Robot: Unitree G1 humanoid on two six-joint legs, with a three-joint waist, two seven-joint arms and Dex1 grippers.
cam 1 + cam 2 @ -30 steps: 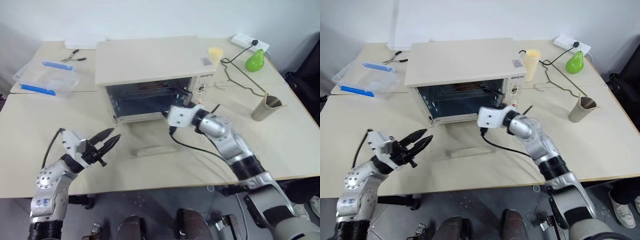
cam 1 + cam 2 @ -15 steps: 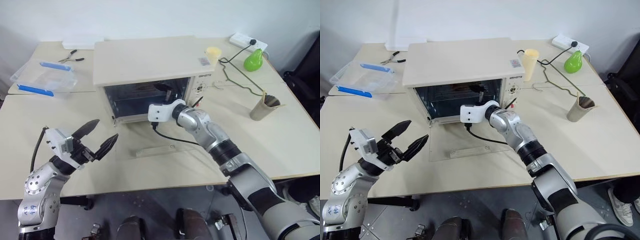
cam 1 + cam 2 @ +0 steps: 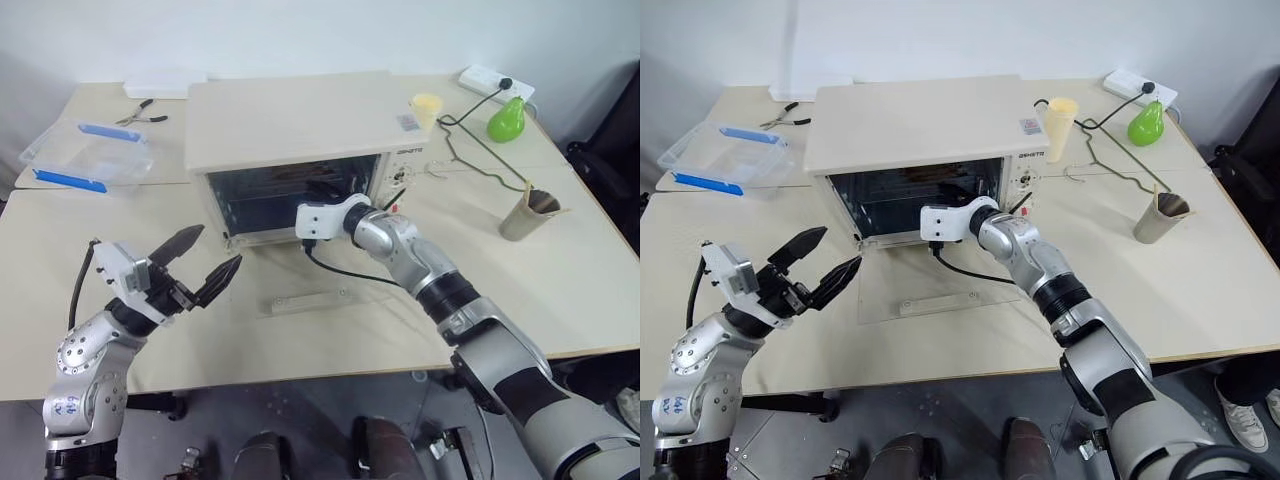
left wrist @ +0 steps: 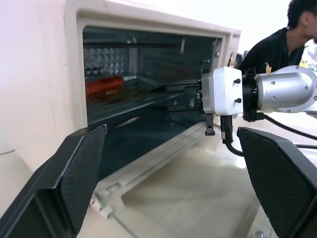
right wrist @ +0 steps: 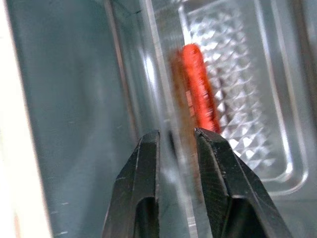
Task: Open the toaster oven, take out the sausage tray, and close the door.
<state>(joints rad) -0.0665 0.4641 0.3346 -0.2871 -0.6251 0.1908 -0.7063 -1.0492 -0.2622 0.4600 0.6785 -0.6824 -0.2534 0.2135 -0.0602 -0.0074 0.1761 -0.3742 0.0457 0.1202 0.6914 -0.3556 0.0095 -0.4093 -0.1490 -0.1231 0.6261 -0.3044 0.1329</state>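
Left end effector [image 3: 204,268] spread wide, hovering over the worktop [image 3: 60,270], clear of the lowered door [image 3: 300,290]. Right end effector [image 5: 176,140] inside the toaster oven [image 3: 290,120], nearly closed around the sausage tray [image 5: 237,99] rim, likely for pulling out.

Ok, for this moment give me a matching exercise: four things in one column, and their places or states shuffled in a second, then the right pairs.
Things:
1. door
2. left gripper
3. right gripper
4. green pear

Places or states:
A. reaching into the toaster oven, fingers at the rim of the sausage tray
B. folded down flat on the table
C. at the table's far right corner, by the power strip
D. wide open, hovering over the table in front of the oven

Pairs: 1-B, 2-D, 3-A, 4-C
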